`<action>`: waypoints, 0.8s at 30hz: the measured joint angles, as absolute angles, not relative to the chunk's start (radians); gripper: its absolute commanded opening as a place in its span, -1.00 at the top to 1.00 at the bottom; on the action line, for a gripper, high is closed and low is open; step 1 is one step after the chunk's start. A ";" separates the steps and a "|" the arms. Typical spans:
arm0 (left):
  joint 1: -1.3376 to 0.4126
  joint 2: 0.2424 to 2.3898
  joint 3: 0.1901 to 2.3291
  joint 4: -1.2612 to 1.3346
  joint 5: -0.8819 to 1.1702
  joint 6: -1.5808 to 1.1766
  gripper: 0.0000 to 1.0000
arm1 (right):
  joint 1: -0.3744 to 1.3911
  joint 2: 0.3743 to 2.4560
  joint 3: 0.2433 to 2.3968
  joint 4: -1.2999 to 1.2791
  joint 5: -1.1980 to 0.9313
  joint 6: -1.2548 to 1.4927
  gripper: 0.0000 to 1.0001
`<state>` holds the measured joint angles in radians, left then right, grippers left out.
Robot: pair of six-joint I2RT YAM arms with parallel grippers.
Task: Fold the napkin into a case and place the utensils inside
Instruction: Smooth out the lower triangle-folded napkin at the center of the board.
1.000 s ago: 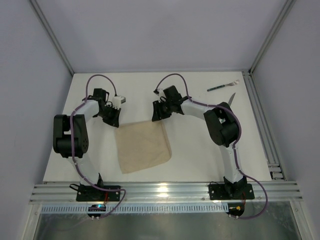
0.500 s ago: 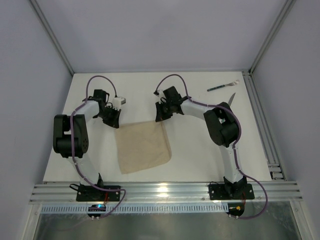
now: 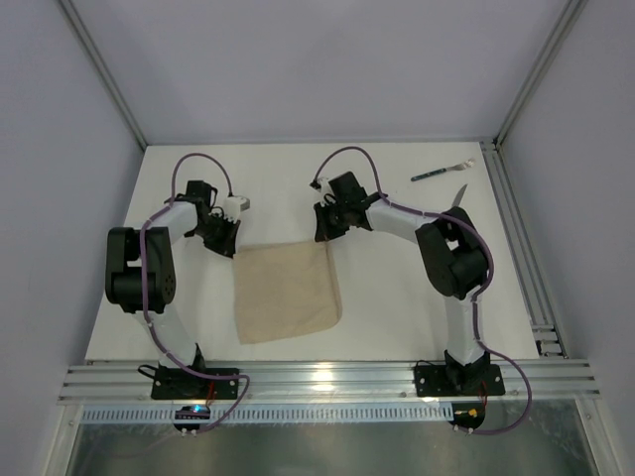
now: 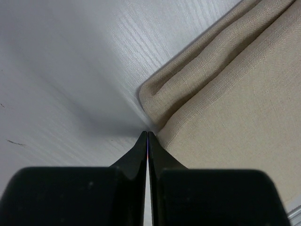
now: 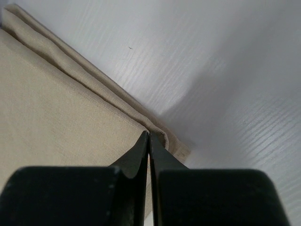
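The right arm has nudged right, the napkin (image 3: 288, 293) staying roughly in place on the bench (image 3: 397, 297). Left pincer (image 3: 230, 241) and right pincer (image 3: 323, 231) are pressed together, pinching its far corners. Folding is still underway, and the utensils (image 3: 442, 172) lie untouched, far right.

I see the napkin (image 3: 286, 293) as woven cloth, matt beige, its threads plain in both wrist views and its folded edge soft and rounded. The table (image 3: 397, 288) under the napkin is white and smooth with a faint satin sheen, crossed by fine straight grain lines like printed wood. The fingers (image 4: 131, 162) of the left gripper (image 4: 147, 134) at the napkin's corner are black and smooth with a dull, plastic-like sheen; the right gripper (image 5: 149, 134) looks the same. Far right of the napkin, the fork (image 3: 442, 172) has bright metal tines and a dark handle, and the knife (image 3: 459, 193) shows a bright metal blade. Nearer than the napkin, the rails (image 3: 317, 382) are bare grooved metal, glinting.
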<state>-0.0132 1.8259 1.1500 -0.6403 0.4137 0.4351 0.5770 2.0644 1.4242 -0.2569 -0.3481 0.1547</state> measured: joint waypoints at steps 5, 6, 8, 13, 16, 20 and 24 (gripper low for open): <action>-0.013 1.824 1.149 -0.637 0.432 0.450 0.72 | 0.577 2.035 1.414 -0.257 -0.347 0.141 0.92; -0.013 1.823 1.149 -0.635 0.441 0.453 0.46 | 0.577 2.035 1.414 -0.255 -0.348 0.137 0.93; -0.013 1.818 1.149 -0.628 0.458 0.461 0.25 | 0.577 2.035 1.413 -0.260 -0.352 0.132 0.93; -0.028 1.815 1.176 -0.622 0.480 0.454 0.07 | 0.577 2.035 1.413 -0.261 -0.360 0.129 0.92; -0.043 1.829 1.208 -0.619 0.479 0.451 0.03 | 0.577 2.035 1.413 -0.260 -0.365 0.129 0.92; -0.060 1.874 1.243 -0.616 0.458 0.448 0.02 | 0.577 2.035 1.413 -0.259 -0.368 0.128 0.93; -0.083 1.914 1.278 -0.620 0.429 0.448 0.09 | 0.577 2.035 1.411 -0.257 -0.370 0.126 0.92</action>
